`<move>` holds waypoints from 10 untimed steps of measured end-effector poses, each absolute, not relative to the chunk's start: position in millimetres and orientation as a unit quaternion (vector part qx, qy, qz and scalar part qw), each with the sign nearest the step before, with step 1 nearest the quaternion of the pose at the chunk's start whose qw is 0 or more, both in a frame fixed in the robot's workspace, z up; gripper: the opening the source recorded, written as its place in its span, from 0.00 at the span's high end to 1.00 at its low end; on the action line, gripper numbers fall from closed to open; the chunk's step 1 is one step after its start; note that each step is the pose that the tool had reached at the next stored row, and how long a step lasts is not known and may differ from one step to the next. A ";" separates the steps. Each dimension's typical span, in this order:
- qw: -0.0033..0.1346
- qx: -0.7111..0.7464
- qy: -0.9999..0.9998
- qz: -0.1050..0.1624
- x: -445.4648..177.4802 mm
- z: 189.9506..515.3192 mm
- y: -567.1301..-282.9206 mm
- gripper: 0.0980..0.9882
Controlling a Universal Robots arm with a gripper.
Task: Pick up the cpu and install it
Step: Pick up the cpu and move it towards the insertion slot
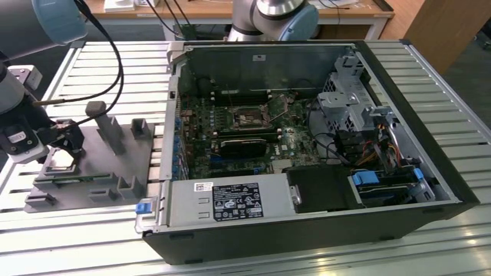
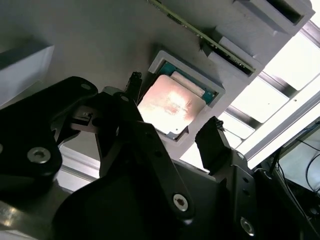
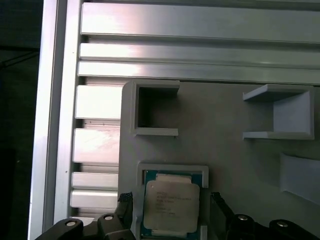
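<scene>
Gripper (image 2: 174,104) fingers sit nearest my wrist views, spread to either side of the cpu (image 3: 170,204) with a gap on each side and nothing pinched. Cpu lies flat in its square pocket on the grey tray (image 3: 225,110). My judgement: pick-up not done, install not begun. The two tray pockets nearest it hold nothing. Computer case (image 1: 261,66) stands open beside the tray.

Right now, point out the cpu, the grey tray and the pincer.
cpu (image 3: 170,205), first wrist view: middle of its metal top.
grey tray (image 3: 220,120), first wrist view: bare floor between two upright blocks.
pincer (image 2: 174,102), second wrist view: midway between its open fingertips, over the cpu.
</scene>
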State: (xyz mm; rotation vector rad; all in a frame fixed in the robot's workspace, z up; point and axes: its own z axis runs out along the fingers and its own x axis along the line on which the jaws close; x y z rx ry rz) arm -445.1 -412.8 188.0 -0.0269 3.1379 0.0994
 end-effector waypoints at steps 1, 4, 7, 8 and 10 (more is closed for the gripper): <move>0.001 -0.009 0.999 0.032 -445.1 187.3 -412.8 0.31; 0.001 -0.009 0.999 0.033 -445.4 185.8 -412.8 0.40; 0.001 -0.009 0.999 0.034 -446.0 185.0 -412.8 0.40; 0.001 -0.009 0.999 0.035 -446.1 185.0 -412.7 0.40; 0.001 -0.009 0.999 0.035 -446.1 184.9 -412.7 0.41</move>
